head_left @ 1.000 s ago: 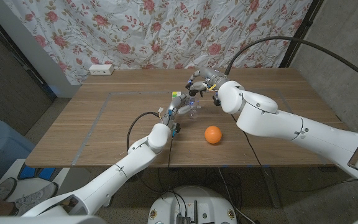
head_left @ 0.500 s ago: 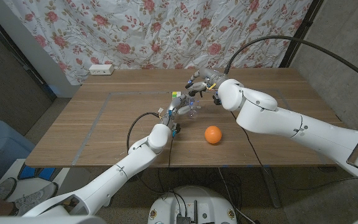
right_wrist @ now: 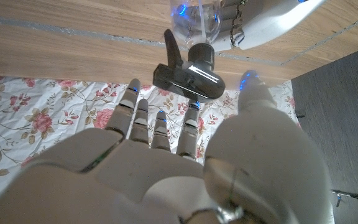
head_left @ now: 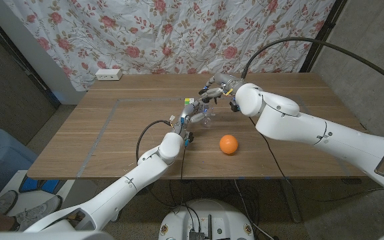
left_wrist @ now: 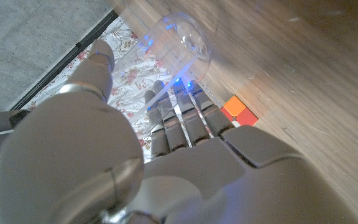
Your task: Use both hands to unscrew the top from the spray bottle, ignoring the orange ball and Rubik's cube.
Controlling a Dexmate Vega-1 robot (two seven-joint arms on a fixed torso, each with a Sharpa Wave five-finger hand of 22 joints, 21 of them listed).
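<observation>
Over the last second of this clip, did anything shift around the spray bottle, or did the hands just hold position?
Barely anything. The right hand stayed at the bottle's top, its forearm edging slightly right in the head view. The left hand kept holding the clear bottle. The orange ball and Rubik's cube stayed put.

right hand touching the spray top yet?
Cannot tell. In the right wrist view the right hand's fingers reach up around the black spray top, but neither contact nor a clear gap shows. The head view is too small to settle it.
</observation>
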